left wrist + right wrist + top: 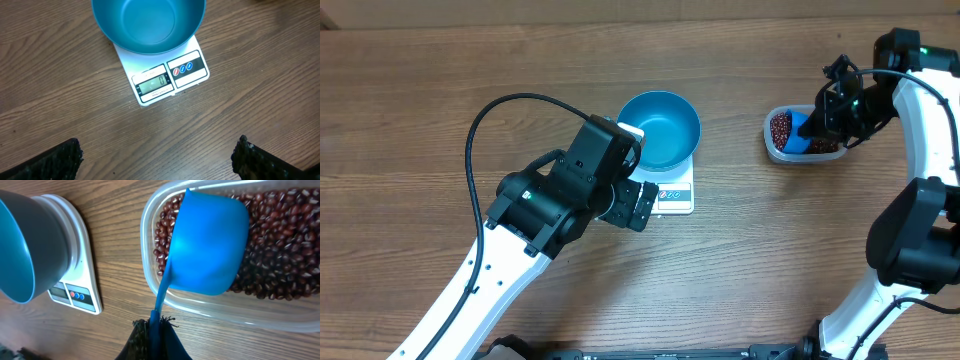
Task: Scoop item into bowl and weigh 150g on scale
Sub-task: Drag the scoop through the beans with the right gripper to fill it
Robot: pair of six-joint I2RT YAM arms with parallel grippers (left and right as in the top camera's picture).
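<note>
The bright blue bowl (660, 130) stands empty on the white scale (676, 195), whose display (154, 83) reads zero. My left gripper (157, 157) hovers open just in front of the scale, holding nothing; it shows in the overhead view (642, 203) too. Dark red-brown beans (285, 255) fill a clear tub (798, 152) at the right. My right gripper (156, 327) is shut on the handle of a small blue scoop (210, 245). The scoop's cup lies over the beans inside the tub, with its back toward the camera. Bowl (22, 245) and scale (82, 282) lie to the left.
The left arm's black cable (485, 120) loops over the wooden table (420, 100) left of the bowl. The right arm (920, 200) rises along the right edge. Bare wood lies between the scale and the tub.
</note>
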